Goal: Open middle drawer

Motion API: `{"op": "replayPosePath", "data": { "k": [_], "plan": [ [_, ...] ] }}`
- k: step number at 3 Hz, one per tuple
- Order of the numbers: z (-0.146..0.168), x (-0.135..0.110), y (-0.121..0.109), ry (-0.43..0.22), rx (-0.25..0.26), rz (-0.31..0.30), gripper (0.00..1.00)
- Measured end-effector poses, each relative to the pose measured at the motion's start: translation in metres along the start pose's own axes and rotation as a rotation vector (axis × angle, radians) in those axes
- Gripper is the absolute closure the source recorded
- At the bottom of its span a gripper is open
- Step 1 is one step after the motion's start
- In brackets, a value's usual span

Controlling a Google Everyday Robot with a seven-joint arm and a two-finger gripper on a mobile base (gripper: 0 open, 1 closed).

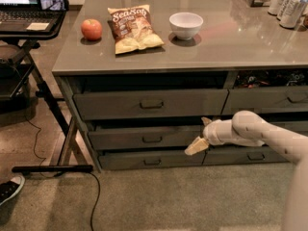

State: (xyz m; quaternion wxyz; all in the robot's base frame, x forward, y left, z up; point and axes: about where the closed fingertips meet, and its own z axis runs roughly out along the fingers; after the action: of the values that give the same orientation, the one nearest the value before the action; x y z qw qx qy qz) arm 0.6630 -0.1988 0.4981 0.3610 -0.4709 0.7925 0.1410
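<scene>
The middle drawer (144, 138) is a wide dark grey front with a small bar handle (152, 139), in the left column under the countertop. It sits between a taller-fronted drawer (149, 104) above and a slim one (151, 160) below. A dark gap shows above its front. My gripper (198, 135) is at the right end of the middle drawer's front, well right of the handle. It is open: one cream finger points up, the other (194, 147) points down-left. It holds nothing.
The grey countertop (231, 47) carries an apple (91, 29), a chip bag (132, 29), a white bowl (186, 25) and cans (291, 6). A right column of drawers (269, 100) lies behind my arm. A laptop stand (33, 28) and cable are at the left, a shoe (9, 189) on the floor.
</scene>
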Motion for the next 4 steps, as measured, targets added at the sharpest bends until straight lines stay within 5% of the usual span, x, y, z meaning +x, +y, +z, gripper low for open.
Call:
{"op": "replayPosePath", "data": {
  "k": [4],
  "plan": [
    [0.094, 0.000, -0.027, -0.040, -0.117, 0.030, 0.00]
  ]
}}
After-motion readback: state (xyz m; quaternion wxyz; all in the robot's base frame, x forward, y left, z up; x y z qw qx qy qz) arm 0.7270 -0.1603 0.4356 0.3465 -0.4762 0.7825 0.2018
